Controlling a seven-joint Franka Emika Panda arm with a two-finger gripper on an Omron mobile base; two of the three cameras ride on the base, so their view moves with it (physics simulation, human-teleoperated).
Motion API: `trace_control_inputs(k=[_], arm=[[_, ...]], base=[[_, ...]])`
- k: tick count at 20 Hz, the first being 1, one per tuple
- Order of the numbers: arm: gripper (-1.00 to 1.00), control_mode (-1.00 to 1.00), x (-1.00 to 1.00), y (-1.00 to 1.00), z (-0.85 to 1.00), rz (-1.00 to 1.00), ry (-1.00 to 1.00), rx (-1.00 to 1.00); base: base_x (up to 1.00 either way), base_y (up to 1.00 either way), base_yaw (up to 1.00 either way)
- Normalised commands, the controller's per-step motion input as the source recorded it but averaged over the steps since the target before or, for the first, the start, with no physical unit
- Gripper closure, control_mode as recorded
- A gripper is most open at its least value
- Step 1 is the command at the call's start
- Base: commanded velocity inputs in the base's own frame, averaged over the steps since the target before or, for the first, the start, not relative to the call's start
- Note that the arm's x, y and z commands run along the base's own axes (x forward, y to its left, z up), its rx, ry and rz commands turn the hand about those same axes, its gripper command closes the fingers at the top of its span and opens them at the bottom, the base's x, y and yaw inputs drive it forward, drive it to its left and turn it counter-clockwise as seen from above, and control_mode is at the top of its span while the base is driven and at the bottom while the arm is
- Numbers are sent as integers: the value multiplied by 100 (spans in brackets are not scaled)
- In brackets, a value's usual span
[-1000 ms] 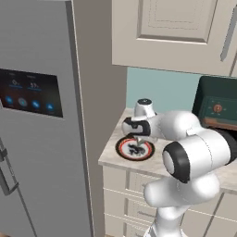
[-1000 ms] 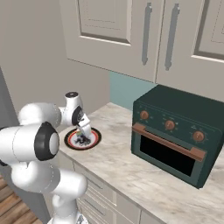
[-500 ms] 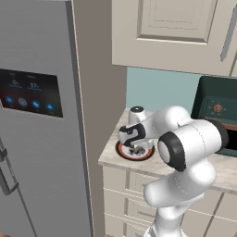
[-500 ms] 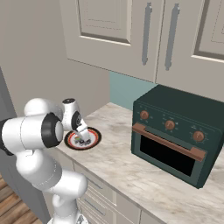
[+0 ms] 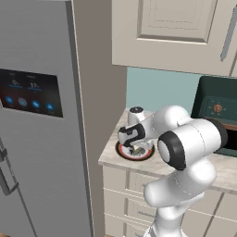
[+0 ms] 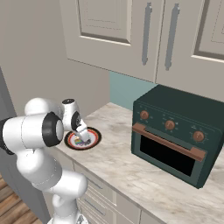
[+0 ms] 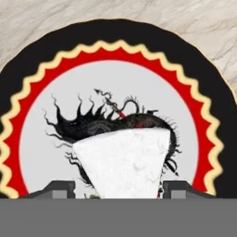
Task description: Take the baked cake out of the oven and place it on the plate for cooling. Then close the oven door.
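Claw (image 7: 118,187) low over the plate (image 7: 41,78), near the left end of the worktop (image 6: 131,170), close to the front edge. Hand view: the two fingertips (image 7: 58,189) stand apart, one on each side of a white wedge of cake (image 7: 122,162). Small gaps show between tips and wedge; no clear contact, so the claw looks part open and not gripping. Cake lies on the plate's pale centre, over a black spiky drawing.

Plate: black outer rim, wavy yellow line, red band inside that. In the right base view the plate (image 6: 92,139) sits flat on the marble top, partly hidden by the claw (image 6: 83,136).

Left base view: claw (image 5: 134,147) over the plate (image 5: 124,152), fridge (image 5: 37,115) just beyond the worktop's left end.

Oven (image 6: 175,133) stands well apart from the plate, toward the worktop's right, against the wall. Oven door (image 6: 168,155) upright and shut, copper bar handle across its top.
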Motion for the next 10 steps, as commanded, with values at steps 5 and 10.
trace_control_inputs(k=[5, 10], arm=[[-100, -100, -7, -2, 23, 0, 0, 0], [-100, -100, -47, -6, 80, 0, 0, 4]], base=[[0, 0, 0], [0, 0, 0]])
